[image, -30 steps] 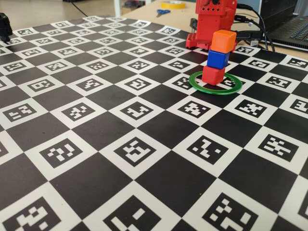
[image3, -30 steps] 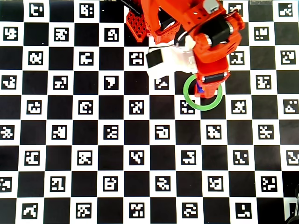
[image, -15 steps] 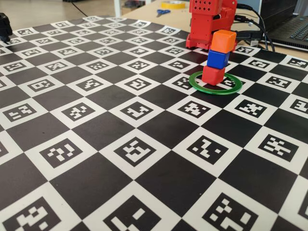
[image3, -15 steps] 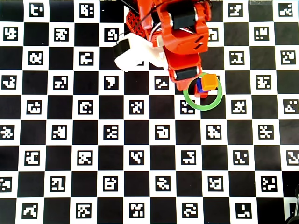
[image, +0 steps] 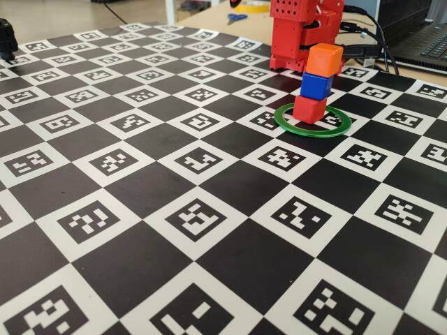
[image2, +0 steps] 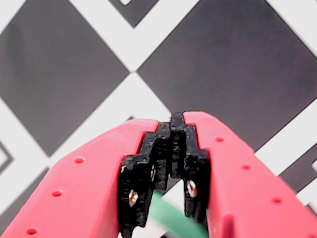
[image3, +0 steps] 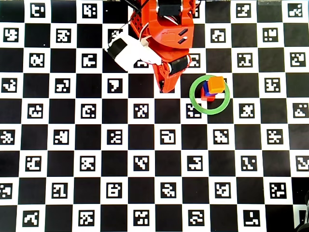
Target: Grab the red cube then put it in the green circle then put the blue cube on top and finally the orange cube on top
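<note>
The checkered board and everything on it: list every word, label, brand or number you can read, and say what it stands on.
None: no letters or digits are readable in any view.
The board carries only black-and-white coded marker squares, not text.
The orange cube, blue cube, red cube, green circle and pincer are unmarked.
The laptop keys are too small to read.

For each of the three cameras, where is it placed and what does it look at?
Fixed view: low at the board's edge, facing the cube stack and arm base.
Wrist view: on the arm, looking down past the shut gripper at the board.
Overhead view: above, straight down on arm, board and ring.
Fixed and overhead views share the stack inside the ring.
</note>
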`<action>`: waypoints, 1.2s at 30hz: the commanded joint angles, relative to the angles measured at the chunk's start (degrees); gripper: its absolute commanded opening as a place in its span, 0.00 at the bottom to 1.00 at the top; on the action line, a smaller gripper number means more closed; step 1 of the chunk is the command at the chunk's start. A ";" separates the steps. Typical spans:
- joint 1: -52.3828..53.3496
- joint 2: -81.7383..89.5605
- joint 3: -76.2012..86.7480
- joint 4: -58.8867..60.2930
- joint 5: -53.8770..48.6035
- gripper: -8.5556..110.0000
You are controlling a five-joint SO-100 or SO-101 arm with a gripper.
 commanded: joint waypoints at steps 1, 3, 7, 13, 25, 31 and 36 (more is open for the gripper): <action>0.79 7.29 5.62 -5.80 -8.96 0.02; 1.14 11.69 10.28 -9.32 -12.92 0.02; 1.93 18.28 17.49 -14.68 -17.93 0.02; 3.87 25.58 25.93 -20.21 -23.99 0.02; 0.44 30.94 36.12 -12.57 -42.89 0.02; -0.44 31.90 39.55 -6.42 -45.88 0.02; -0.70 31.90 40.96 -1.14 -49.22 0.02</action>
